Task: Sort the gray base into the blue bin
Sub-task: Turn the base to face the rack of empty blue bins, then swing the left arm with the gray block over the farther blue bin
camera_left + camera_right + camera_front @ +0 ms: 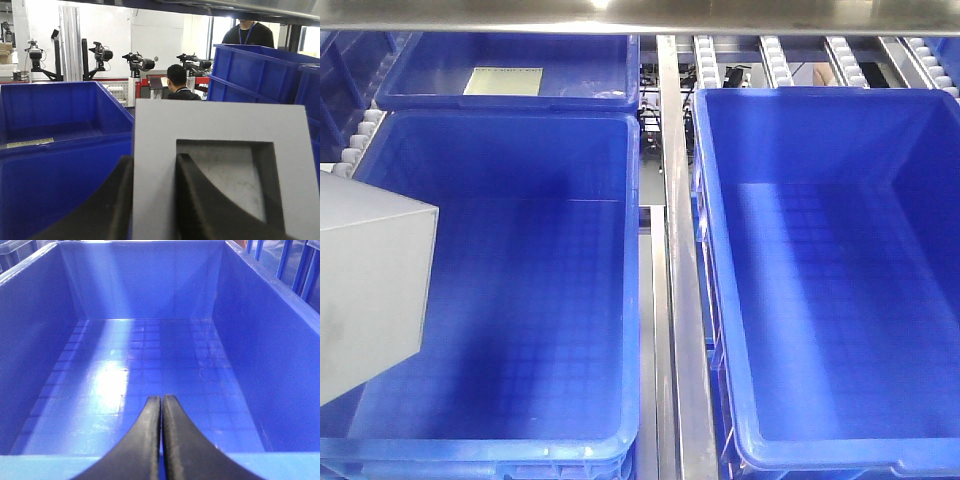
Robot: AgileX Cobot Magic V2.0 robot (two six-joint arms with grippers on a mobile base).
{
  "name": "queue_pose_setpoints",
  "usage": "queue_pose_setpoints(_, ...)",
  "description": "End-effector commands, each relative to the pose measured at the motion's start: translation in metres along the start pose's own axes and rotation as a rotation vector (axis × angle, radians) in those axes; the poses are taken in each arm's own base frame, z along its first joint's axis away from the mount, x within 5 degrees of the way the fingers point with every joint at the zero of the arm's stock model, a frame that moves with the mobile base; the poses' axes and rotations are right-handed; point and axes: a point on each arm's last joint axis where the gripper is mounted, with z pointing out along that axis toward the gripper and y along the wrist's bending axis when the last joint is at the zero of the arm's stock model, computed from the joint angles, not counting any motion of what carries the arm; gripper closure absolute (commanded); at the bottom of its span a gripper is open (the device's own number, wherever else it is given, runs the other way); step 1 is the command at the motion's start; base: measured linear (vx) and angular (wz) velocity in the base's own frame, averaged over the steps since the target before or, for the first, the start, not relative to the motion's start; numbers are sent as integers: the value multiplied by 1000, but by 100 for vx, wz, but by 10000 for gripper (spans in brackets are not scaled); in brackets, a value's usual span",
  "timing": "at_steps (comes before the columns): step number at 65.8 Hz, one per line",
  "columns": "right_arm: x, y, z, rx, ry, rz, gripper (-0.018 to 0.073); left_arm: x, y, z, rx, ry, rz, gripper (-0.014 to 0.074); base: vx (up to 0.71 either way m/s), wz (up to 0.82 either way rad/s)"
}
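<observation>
Left hand [154, 167] astride gray base [220, 125] wall.

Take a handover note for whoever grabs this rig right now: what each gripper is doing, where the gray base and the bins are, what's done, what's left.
Left gripper: shut on the gray base, clamping one wall with one finger in the recess.
Right gripper: shut, empty, in front of the right blue bin.
Gray base: held up at the left edge of the left blue bin. Both bins look empty.
Done: base picked up.
Left: lower it into the bin and release.
</observation>
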Motion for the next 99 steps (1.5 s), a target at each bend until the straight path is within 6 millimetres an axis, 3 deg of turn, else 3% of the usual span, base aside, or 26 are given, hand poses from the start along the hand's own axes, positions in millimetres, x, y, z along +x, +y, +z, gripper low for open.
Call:
queue_pose_setpoints(1, -4, 0, 1, 4, -38, -18, 564, -21, 0, -1, -4, -161, -13, 603, 0, 0)
queue_pose_setpoints(31, -4, 0, 1, 4, -38, -18, 564, -18, 0, 4, 2, -129, -62, 603, 0, 0)
queue_pose_setpoints(41, -4, 0, 1, 4, -38, -18, 564, -6, 1, 29, -3, 2, -79, 603, 0, 0)
queue_pose_setpoints(57, -4, 0, 1, 4, -38, -18, 564, 8, -10, 81, 68, 15, -64, 603, 0, 0)
queue_pose_setpoints(67, -4, 0, 1, 4, -38, -18, 564, 17, -38, 116, 177, 40, -67, 603, 0, 0)
queue_pose_setpoints(83, -4, 0, 1, 4, -38, -18, 564, 21, -99, 184, 328, 146, -54, 603, 0, 0)
queue_pose_setpoints(99, -4, 0, 1, 4, -38, -18, 564, 38, -165, 248, 431, 239, -41, 596, 0, 0)
